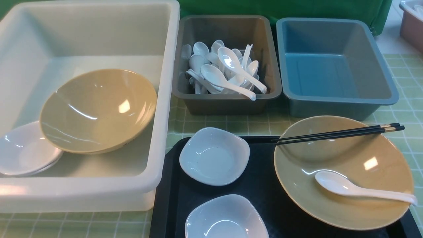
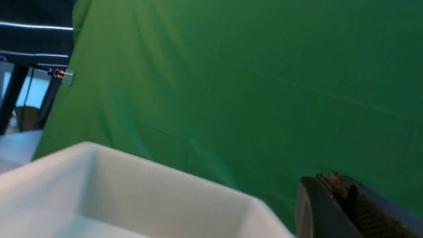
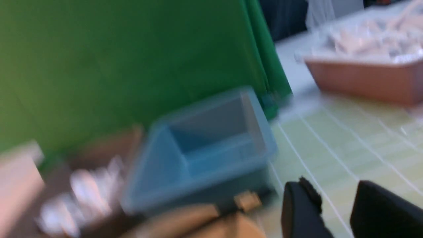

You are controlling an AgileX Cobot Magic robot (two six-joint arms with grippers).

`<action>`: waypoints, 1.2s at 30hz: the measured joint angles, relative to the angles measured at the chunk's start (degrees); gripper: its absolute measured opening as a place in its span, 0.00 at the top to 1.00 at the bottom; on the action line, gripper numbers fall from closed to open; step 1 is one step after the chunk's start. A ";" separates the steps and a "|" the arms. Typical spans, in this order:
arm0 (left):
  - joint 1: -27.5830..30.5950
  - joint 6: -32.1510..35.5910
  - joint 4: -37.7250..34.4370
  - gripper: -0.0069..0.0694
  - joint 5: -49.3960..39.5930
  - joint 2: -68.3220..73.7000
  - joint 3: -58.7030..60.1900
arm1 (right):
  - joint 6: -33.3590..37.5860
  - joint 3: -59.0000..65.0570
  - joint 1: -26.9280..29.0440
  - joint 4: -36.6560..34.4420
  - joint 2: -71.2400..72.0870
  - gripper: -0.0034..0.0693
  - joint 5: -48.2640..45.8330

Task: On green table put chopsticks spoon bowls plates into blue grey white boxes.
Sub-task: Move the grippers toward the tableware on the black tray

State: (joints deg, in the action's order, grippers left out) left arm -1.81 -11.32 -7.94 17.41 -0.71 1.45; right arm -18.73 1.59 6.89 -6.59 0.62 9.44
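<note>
Your open room is the strip of desk (image 1: 211,122) at 12 o'clock of the black tray (image 1: 168,198), hemmed by the grey box (image 1: 228,104) of spoons (image 1: 224,72), the blue box (image 1: 333,105) at 1 o'clock and the white box (image 1: 165,99) at 9 o'clock. On the tray the chopsticks (image 1: 337,133) bridge the far rim of the bowl (image 1: 343,155), handle ends overhanging toward 3 o'clock, the spoon (image 1: 360,190) lies in it, and the nearer plate (image 1: 226,218) is cut off. Your left jaws are closed and empty; your right jaws stand apart, empty, blurred.
</note>
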 joint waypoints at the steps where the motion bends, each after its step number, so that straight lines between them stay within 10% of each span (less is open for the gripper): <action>1: 0.00 -1.64 -0.39 0.91 -3.32 0.10 -1.52 | -1.16 0.00 0.00 0.00 0.00 0.63 2.05; 9: 0.00 -2.86 0.37 0.91 -23.52 14.84 -25.19 | 1.53 -13.34 -1.91 1.79 -3.33 0.63 -3.92; 16: -0.97 2.65 0.71 0.91 -46.02 38.10 -52.08 | 19.48 -36.91 -3.52 2.42 -25.34 0.63 -23.83; 26: -4.07 9.19 -1.76 0.91 -49.22 41.80 -53.85 | 25.52 -40.38 -4.48 2.52 -43.50 0.63 -29.85; 36: -8.58 16.74 -5.31 0.91 -56.01 43.93 -50.69 | 29.07 -44.50 -19.25 -0.63 -55.19 0.63 -41.18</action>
State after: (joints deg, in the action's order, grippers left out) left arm -10.39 5.42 -13.26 -38.60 43.23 -49.24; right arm 10.34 -42.91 -12.36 -7.22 -54.57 -31.74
